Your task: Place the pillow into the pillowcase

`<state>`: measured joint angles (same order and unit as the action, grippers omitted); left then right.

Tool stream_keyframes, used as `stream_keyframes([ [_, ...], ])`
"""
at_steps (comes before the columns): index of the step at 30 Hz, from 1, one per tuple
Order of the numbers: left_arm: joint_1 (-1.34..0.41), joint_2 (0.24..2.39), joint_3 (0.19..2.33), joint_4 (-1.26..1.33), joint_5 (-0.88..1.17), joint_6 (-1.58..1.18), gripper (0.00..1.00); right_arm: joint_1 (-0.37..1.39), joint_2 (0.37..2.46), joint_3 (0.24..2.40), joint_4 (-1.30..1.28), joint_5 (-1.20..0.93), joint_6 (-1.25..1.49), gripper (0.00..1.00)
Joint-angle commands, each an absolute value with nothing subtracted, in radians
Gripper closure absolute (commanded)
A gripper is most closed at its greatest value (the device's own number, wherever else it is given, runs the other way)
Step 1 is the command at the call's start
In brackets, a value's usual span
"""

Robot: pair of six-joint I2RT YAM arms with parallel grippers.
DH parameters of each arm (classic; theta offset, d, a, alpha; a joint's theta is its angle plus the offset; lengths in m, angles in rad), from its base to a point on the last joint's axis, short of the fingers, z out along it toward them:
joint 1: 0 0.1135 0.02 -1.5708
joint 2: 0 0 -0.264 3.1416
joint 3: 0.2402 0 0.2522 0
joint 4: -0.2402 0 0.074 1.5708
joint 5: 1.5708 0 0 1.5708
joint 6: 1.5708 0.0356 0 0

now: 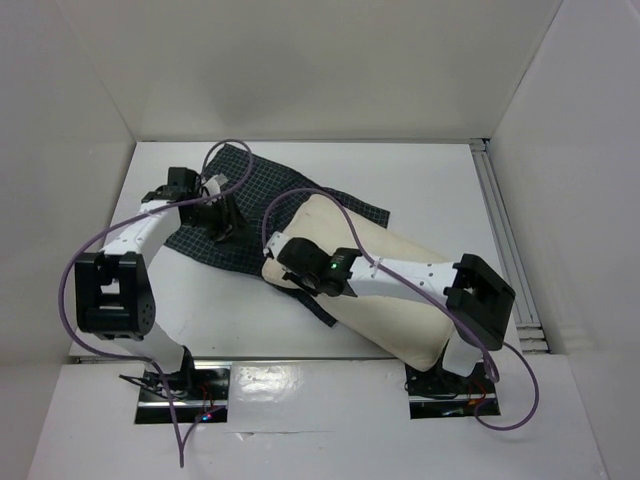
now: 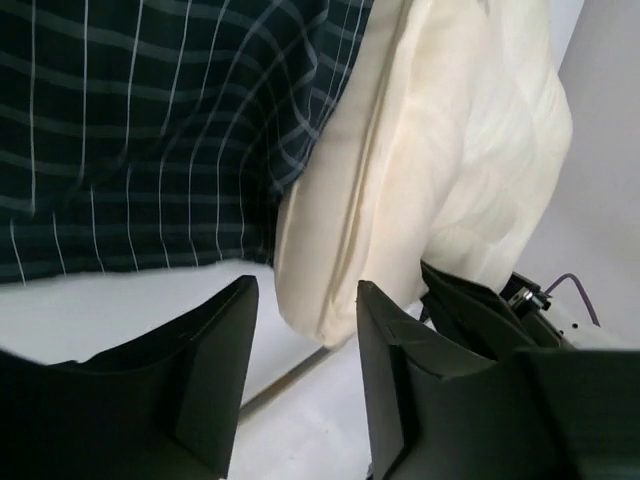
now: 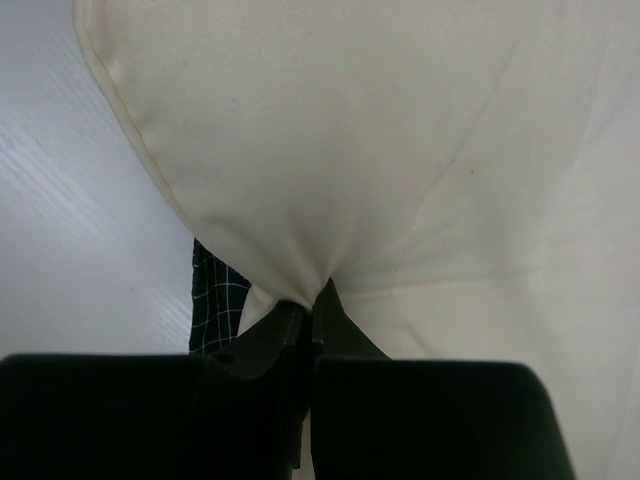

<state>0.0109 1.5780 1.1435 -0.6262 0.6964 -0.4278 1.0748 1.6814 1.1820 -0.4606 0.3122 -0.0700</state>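
The dark checked pillowcase (image 1: 250, 200) lies spread at the back left of the table. The cream pillow (image 1: 390, 320) runs diagonally from the pillowcase toward the front right, and its upper end rests on the cloth. My left gripper (image 1: 220, 222) hovers over the pillowcase's left part. In the left wrist view this gripper (image 2: 305, 300) is open with nothing between its fingers, the pillowcase (image 2: 150, 130) and pillow (image 2: 440, 150) lying beyond them. My right gripper (image 3: 312, 300) is shut on a pinch of the pillow (image 3: 350, 130) near its upper left corner (image 1: 285, 255). A strip of pillowcase (image 3: 215, 300) shows beside it.
White walls enclose the table (image 1: 430, 190) on three sides. An aluminium rail (image 1: 505, 240) runs along the right edge. Purple cables (image 1: 300, 195) loop above both arms. The right arm's wrist (image 2: 545, 310) stands close to my left fingers.
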Motion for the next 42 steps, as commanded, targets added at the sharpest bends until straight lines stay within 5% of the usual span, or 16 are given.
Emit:
stream_keyframes([
  [1, -0.009, 1.675, 1.210, -0.468, 0.778, -0.462, 0.41, 1.074, 1.597, 1.146, -0.416, 0.295, -0.101, 1.00],
  [5, -0.093, 1.793, 1.340, -0.492, 0.728, -0.436, 0.31, 1.065, 1.577, 1.146, -0.394, 0.256, -0.092, 1.00],
  [17, -0.185, 1.960, 1.459, -0.644, 0.459, -0.414, 0.38, 1.065, 1.568, 1.135, -0.374, 0.256, -0.092, 1.00],
  [19, -0.186, 1.988, 1.480, -0.644, 0.491, -0.414, 0.66, 1.055, 1.557, 1.126, -0.365, 0.256, -0.092, 1.00],
  [20, -0.186, 2.002, 1.494, -0.653, 0.505, -0.414, 0.91, 1.055, 1.557, 1.126, -0.365, 0.256, -0.092, 1.00],
  [21, -0.186, 2.012, 1.521, -0.663, 0.537, -0.414, 1.00, 1.055, 1.557, 1.126, -0.365, 0.268, -0.092, 1.00],
  [29, -0.114, 1.810, 1.575, -0.707, 0.580, -0.387, 1.00, 1.031, 1.568, 1.140, -0.402, 0.420, -0.026, 1.00],
  [42, -0.051, 1.655, 1.442, -0.684, 0.719, -0.365, 1.00, 0.841, 1.588, 1.221, -0.423, 0.086, 0.077, 1.00],
])
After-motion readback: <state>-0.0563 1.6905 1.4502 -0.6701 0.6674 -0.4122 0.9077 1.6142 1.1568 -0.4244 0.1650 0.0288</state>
